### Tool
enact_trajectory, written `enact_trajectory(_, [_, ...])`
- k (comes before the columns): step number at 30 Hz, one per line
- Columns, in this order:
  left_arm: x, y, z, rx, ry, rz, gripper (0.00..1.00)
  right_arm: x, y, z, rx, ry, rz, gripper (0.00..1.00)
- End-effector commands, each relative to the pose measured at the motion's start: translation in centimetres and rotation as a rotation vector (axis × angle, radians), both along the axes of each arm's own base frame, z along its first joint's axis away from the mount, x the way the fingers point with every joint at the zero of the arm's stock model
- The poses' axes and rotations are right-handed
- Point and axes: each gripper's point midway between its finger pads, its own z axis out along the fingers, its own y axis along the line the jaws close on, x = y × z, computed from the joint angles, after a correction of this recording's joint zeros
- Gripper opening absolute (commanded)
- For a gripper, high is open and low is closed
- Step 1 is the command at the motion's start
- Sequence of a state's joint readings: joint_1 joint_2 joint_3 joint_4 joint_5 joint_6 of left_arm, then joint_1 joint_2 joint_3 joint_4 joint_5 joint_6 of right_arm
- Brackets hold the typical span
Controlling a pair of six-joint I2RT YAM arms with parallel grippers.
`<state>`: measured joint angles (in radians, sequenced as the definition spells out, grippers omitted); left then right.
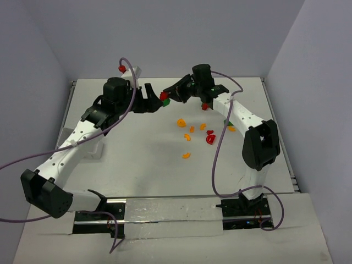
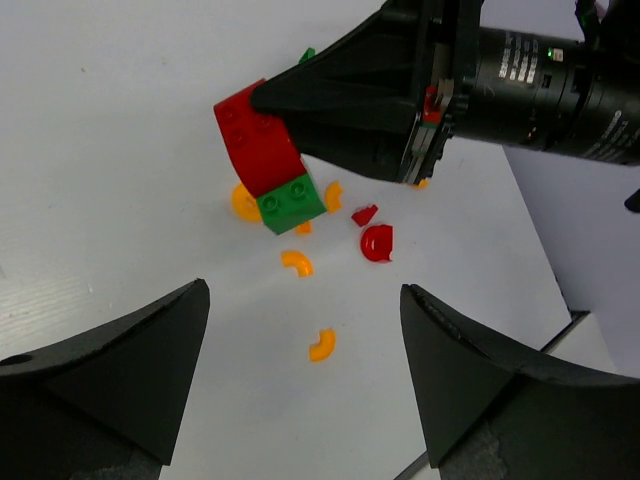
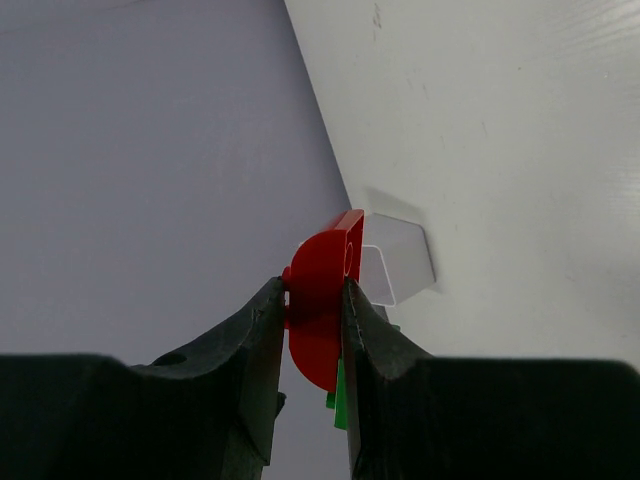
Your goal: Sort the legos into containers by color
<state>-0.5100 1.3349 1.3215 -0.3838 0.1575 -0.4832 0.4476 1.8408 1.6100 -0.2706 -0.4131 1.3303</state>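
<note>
Red lego piece (image 2: 258, 140), studs showing, with a green block (image 2: 291, 203) stuck on its lower end. Both are up off the counter (image 2: 120, 200), pinched by the right hand (image 3: 312, 290). In the right wrist view its two fingers press flat on the red piece's sides, with a green edge poking out below the grip. The left hand (image 2: 302, 292) faces the stack from close by, fingers spread wide, nothing between them, not touching it. Loose legos lie on the counter below and beyond the held stack. One orange half-ring (image 2: 245, 203) is partly hidden behind the green block and another (image 2: 332, 195) sits just on its other side. A third (image 2: 296, 262) is nearer the left hand. A fourth (image 2: 322, 344) is nearest, seen in the gap between the left fingers but down on the counter. A small red chip (image 2: 364, 214) and a red half-disc (image 2: 378, 243) sit just beside each other, on the right hand's side of the half-rings. In the top view a green piece (image 1: 228, 122) and an orange piece (image 1: 231, 128) lie beside the right forearm, well back from both hands. A small translucent white container (image 3: 402, 258) stands ahead of the right hand, past the held piece, on the counter near the wall (image 3: 150, 150). Its compartments can't be made out.
</note>
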Motion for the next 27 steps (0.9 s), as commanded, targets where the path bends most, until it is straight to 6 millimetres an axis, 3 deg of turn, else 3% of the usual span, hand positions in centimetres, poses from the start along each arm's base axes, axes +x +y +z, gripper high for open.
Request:
enact_trajectory(1, [2.7,-0.7,2.1,-0.075,-0.046,0.098,0.86,-0.3,1.0,2.8,0.094,-0.014,0.001,0.00])
enact_trajectory(9, [4.6,-1.8,-0.2,-0.059,0.053,0.139,0.82,-0.8,1.1,3.2,0.095,-0.036,0.014,0.00])
enact_trajectory(27, [4.1,-3.6,-2.2,-0.127,0.165,0.097,0.68,-0.9,1.3,2.8,0.036,-0.077,0.011,0.00])
